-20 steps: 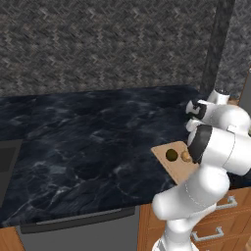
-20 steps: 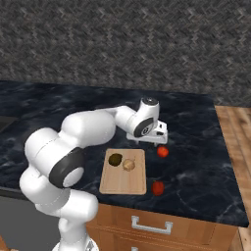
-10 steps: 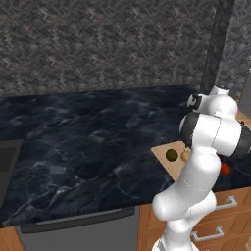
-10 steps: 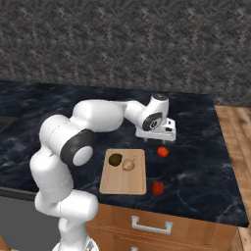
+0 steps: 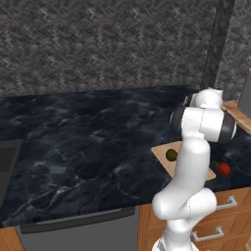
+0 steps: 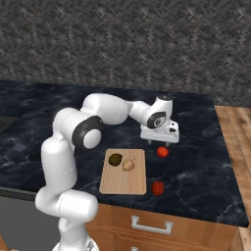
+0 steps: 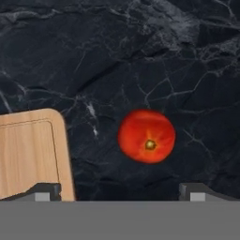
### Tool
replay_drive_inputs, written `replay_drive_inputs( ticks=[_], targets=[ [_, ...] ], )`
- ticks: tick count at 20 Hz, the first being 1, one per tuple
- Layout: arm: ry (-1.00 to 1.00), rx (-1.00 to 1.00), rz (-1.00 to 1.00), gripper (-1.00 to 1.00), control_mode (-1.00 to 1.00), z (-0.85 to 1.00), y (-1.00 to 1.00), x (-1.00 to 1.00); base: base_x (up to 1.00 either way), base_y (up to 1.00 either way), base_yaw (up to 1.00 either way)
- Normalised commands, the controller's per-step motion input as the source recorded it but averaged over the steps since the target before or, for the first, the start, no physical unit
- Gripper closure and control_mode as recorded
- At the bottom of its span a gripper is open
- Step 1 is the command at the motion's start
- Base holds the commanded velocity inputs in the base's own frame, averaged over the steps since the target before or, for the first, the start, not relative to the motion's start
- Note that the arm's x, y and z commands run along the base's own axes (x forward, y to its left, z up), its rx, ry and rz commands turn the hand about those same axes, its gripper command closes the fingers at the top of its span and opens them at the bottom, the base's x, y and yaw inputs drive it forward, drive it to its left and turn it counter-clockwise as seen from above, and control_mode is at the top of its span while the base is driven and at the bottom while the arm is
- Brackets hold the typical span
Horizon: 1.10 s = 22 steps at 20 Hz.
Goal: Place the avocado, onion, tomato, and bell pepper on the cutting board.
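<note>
The light wooden cutting board (image 6: pixel 122 182) lies near the counter's front edge, with the dark avocado (image 6: pixel 115 159) and the tan onion (image 6: pixel 128 165) resting on its far end. The shiny red tomato (image 6: pixel 163 152) sits on the black counter just right of the board. My gripper (image 6: pixel 159 143) hangs open directly above it and holds nothing. In the hand view the tomato (image 7: pixel 146 136) lies between and ahead of my wide-spread fingertips (image 7: pixel 47 191), with the board's corner (image 7: pixel 28 154) at the left. A second red vegetable, apparently the bell pepper (image 6: pixel 157 188), lies by the board's near right corner.
Dark marble counter (image 6: pixel 206 166) stretches around the board, with a stone-tiled wall behind. Wooden drawers with metal handles (image 6: pixel 151 226) sit under the counter's front edge. My white arm (image 5: pixel 196 147) hides part of the board (image 5: pixel 164 152) in the left base view; the red vegetable (image 5: pixel 224 168) shows beside it.
The arm has swung a little to the right and the hand has moved over the tomato. The jaws stayed open. The vegetables have not moved.
</note>
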Motion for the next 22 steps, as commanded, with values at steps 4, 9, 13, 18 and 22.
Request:
replay_drive_inputs(
  ticks=[4,9,13,18,22],
  targets=[
    [0.07,0.0,0.0,-1.0,-1.0,-0.07,-0.12,0.37,0.0,0.0,0.0],
    [0.07,0.0,0.0,-1.0,-1.0,-0.16,-0.23,0.22,0.0,0.0,0.0],
    [0.1,0.0,0.0,-1.0,-1.0,-0.29,-0.18,0.19,0.0,0.0,0.0],
    [0.07,0.0,0.0,-1.0,-1.0,-0.26,-0.06,0.04,0.0,0.0,0.0],
    [0.07,0.0,0.0,-1.0,-1.0,-0.29,0.0,0.0,0.0,0.0,0.0]
  ],
)
